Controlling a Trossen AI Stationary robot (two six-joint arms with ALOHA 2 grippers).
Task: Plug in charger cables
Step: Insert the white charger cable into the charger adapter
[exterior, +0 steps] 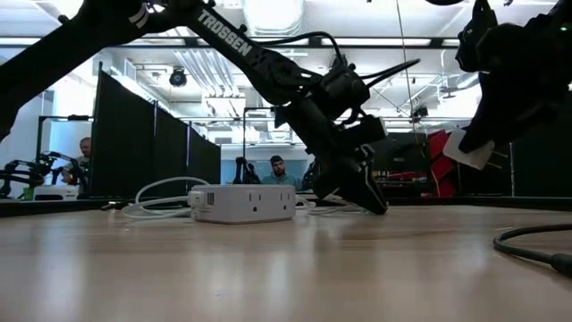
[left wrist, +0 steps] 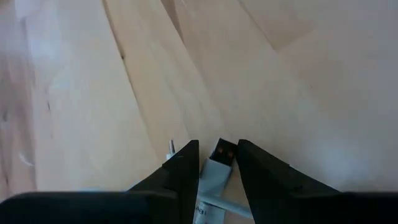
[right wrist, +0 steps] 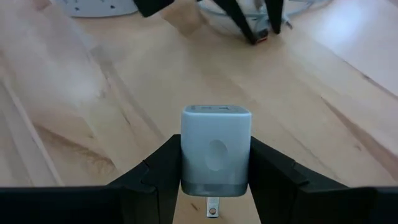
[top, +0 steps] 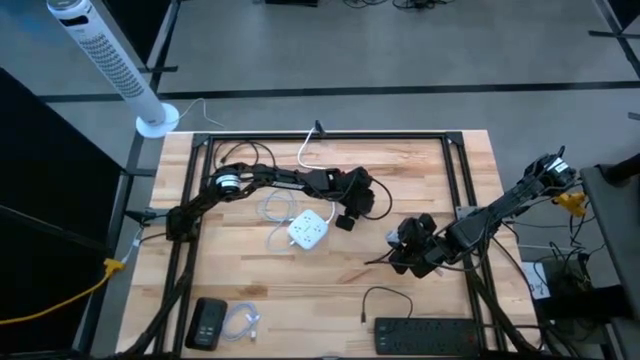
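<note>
Left claw (left wrist: 216, 163) open around cable plug (left wrist: 222, 151) mid-counter; right claw (right wrist: 214, 163) grasping charger block (right wrist: 216, 151); plug pick-up step; next needs closing left claw on plug.

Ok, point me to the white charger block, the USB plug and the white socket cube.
White charger block (right wrist: 216, 149): right wrist view, front face, between the right gripper's fingers.
Silver USB plug (left wrist: 222, 151): left wrist view, open metal end.
Square white socket cube (top: 309, 230): high view, top face.

Right gripper (right wrist: 214, 180): jaws clamp a white charger block (right wrist: 216, 149), metal prong visible beneath it, above the wooden table (right wrist: 93, 112). Beyond, the left gripper (right wrist: 258, 25) touches down beside white cables (right wrist: 217, 15).
</note>
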